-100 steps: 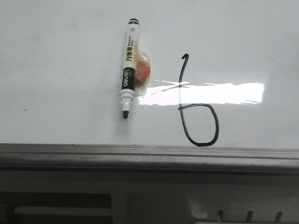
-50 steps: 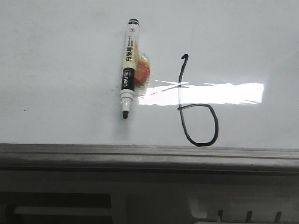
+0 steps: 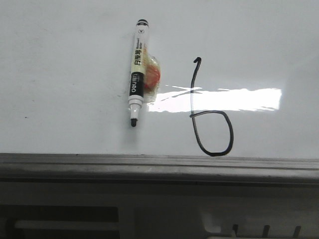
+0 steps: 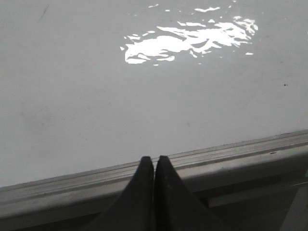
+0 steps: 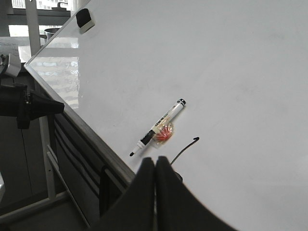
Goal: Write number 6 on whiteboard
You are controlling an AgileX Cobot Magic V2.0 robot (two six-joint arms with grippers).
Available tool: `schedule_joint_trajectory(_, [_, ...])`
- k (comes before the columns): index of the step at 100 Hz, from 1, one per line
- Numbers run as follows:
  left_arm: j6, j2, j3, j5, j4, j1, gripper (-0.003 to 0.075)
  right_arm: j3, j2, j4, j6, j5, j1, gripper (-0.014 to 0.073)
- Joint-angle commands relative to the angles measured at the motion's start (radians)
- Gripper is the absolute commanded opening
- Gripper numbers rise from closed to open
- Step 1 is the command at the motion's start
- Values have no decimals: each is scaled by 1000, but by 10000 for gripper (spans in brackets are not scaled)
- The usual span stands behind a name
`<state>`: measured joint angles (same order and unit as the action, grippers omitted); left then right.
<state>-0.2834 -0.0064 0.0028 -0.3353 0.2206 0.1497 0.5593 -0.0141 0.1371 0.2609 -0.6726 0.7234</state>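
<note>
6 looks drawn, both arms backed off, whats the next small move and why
Probably none beyond keeping both arms parked. The number 6 is complete on the whiteboard, stem, hook and closed loop. The marker lies uncapped beside it, and the left gripper and right gripper are shut, empty, at the board's edge.

Whiteboard [image 3: 60, 74] bearing marker [image 3: 136, 72]; number 6 [image 3: 212, 114]

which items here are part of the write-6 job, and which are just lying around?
Job:
- 6, already drawn
- whiteboard
- marker, uncapped, lying on the board left of the 6
- left gripper and right gripper, both shut and empty

Lying about:
- orange-red item in clear wrap against the marker
- eraser at the board's far corner
</note>
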Motion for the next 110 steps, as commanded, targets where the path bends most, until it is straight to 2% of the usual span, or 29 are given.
schedule_joint_trajectory(1, [12, -28, 45, 73, 6, -1, -19, 18, -14, 4, 0, 79, -8, -53])
schedule_joint_trajectory(61, [12, -28, 45, 73, 6, -1, -19, 10, -14, 2, 0, 79, -9, -53])
schedule_joint_trajectory(66, [12, -28, 45, 73, 6, -1, -19, -3, -14, -53, 0, 76, -13, -53])
schedule_joint_trajectory(71, [12, -28, 45, 73, 6, -1, -19, -21, -14, -169, -5, 94, -28, -53])
schedule_joint_trajectory(85, [12, -28, 45, 73, 6, -1, -19, -100, -14, -191, -82, 264, -138, -53])
schedule_joint_trajectory(110, [12, -28, 45, 73, 6, -1, -19, -289, -14, -190, -211, 375, -478, -53])
